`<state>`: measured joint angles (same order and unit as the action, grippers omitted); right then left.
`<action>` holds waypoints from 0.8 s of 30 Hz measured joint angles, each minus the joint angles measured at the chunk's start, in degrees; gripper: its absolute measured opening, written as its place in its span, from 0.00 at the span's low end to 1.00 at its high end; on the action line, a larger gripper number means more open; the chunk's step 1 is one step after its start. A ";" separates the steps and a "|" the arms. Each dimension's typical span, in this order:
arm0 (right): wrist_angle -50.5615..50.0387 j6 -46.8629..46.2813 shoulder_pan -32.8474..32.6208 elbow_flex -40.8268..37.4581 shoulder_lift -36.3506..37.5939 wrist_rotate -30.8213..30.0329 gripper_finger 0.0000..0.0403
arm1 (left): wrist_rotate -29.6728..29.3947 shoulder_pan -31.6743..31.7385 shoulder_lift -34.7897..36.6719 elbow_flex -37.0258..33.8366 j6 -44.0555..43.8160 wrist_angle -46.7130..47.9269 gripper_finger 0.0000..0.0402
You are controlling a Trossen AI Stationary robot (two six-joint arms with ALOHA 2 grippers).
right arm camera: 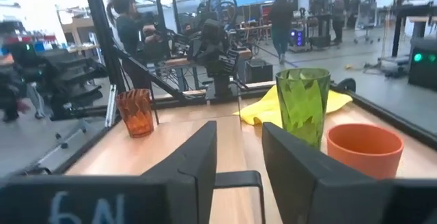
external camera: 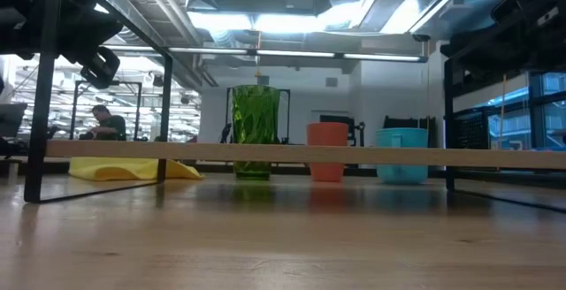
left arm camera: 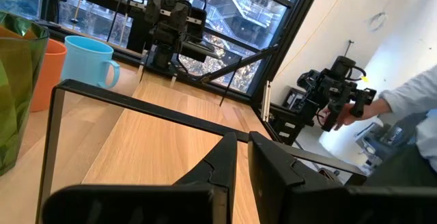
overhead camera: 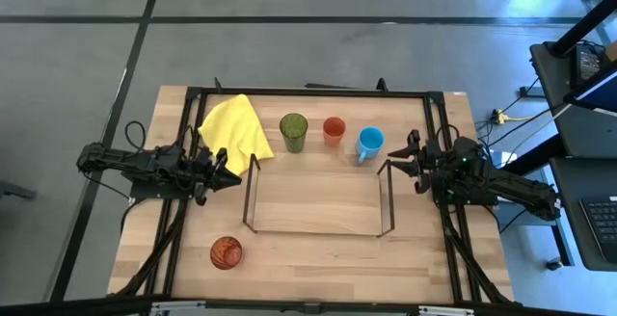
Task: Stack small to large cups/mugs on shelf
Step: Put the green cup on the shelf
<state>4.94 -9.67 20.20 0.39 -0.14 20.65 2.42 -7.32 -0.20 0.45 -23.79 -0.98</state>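
The wire shelf (overhead camera: 318, 200) stands mid-table, with nothing on it. Behind it, upright on the table in a row, stand the green tumbler (overhead camera: 293, 131), the plain orange cup (overhead camera: 334, 129) and the light blue mug (overhead camera: 369, 144). The red-orange patterned cup (overhead camera: 227, 252) stands alone near the front left. My left gripper (overhead camera: 231, 174) hovers at the shelf's left end, shut and empty. My right gripper (overhead camera: 390, 165) hovers at the shelf's right end, beside the blue mug, open (right arm camera: 239, 135) and empty.
A yellow cloth (overhead camera: 234, 128) lies at the far left, next to the green tumbler. A black frame (overhead camera: 308, 92) runs around the table's edges. There is bare wood in front of the shelf. People show in the room beyond the table (left arm camera: 410, 101).
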 joint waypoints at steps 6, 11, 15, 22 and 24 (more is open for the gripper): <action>3.09 -6.63 -0.01 0.00 -0.02 -0.47 0.30 | -0.97 -0.01 0.00 -0.01 1.57 0.00 0.08; 19.55 -4.31 -0.01 0.01 0.00 -10.41 0.30 | -6.53 -0.01 0.00 -0.01 4.00 -0.03 0.08; 31.77 -3.11 -0.01 0.01 0.00 -20.35 0.30 | -9.50 -0.01 0.01 -0.01 4.68 -0.80 0.08; 40.26 -1.76 -0.01 0.00 0.02 -32.84 0.30 | -19.37 -0.01 -0.01 -0.01 4.48 -14.78 0.08; 40.29 -0.55 0.01 0.01 0.02 -34.54 0.30 | -23.90 -0.01 -0.01 -0.01 4.53 -19.68 0.08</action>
<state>45.23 -10.22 20.20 0.40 -0.12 -13.89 -21.48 -7.33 -0.21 0.45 -19.27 -20.66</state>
